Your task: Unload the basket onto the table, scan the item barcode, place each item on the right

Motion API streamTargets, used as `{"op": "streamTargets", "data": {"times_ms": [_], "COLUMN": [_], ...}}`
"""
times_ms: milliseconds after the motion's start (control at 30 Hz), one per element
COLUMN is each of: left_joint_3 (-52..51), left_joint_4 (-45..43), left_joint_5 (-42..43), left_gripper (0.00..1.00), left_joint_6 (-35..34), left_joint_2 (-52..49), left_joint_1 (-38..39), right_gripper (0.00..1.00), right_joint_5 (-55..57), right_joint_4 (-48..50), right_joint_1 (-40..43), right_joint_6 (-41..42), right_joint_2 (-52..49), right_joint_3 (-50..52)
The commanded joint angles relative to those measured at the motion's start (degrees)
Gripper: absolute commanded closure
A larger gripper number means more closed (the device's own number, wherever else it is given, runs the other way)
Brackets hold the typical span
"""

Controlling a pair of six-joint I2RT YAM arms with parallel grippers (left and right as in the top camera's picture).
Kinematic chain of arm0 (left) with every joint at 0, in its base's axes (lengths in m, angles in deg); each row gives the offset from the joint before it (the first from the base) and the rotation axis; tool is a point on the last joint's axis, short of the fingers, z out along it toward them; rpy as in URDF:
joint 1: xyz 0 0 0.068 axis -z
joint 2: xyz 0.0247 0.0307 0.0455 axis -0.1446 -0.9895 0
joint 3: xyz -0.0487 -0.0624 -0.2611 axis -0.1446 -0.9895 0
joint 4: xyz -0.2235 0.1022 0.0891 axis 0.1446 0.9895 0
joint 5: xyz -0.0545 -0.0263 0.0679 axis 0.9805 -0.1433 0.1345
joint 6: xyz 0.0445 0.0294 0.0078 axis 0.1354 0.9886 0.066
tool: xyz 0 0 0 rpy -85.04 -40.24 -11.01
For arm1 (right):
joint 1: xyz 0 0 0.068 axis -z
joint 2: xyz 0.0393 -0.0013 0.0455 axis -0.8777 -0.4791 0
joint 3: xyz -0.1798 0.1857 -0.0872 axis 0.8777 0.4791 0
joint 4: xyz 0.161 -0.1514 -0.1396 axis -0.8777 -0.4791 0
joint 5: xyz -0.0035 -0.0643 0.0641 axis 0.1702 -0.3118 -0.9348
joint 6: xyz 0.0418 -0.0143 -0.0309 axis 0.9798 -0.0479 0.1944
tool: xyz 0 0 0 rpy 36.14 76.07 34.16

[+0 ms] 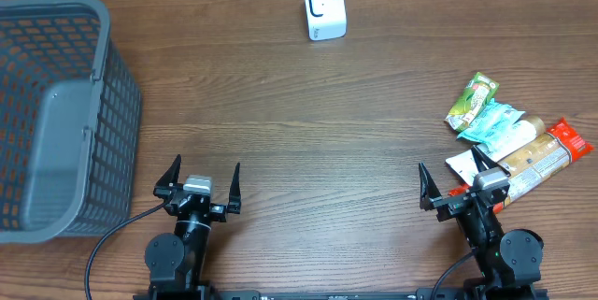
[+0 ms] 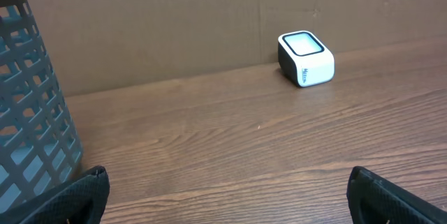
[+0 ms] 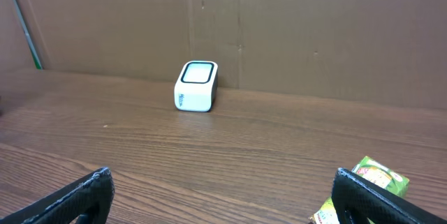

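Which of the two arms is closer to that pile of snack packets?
Right. The right arm sits just beside the snack packets, at the pile's near edge. The left arm is far across the table, next to the grey basket.

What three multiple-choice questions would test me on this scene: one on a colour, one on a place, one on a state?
1. The basket is:
A. grey
B. red
C. white

2. The scanner stands:
A. in the basket
B. at the near side
C. at the far side, middle

3. The left gripper and right gripper are:
A. shut
B. open, empty
C. gripping something

Answers:
1. A: its mesh walls are grey.
2. C: the overhead view shows it top centre.
3. B: on both, the jaws stand wide with nothing between.
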Motion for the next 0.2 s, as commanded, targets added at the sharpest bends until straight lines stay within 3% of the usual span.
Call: {"op": "streamTargets", "data": {"times_ms": [0,167], "left_joint_3": [-0.5,-0.5], "left_joint_4": [-0.22,-0.22], "left_joint_5": [-0.52,-0.52], "left_gripper": [0.0,0.0], "left_joint_6": [0.85,0.87], "left_joint_2": [0.76,0.76], "left_joint_1": [0.37,0.37], "right_gripper": [0.0,0.0], "right_joint_5": [0.59,0.59], "right_joint_4": [0.31,0.31], "right_joint_1": [-0.26,-0.26], "right_joint_6": [-0.04,-0.04], "right_joint_2": [0.57,0.57], "right_joint_3": [0.61,0.61]}}
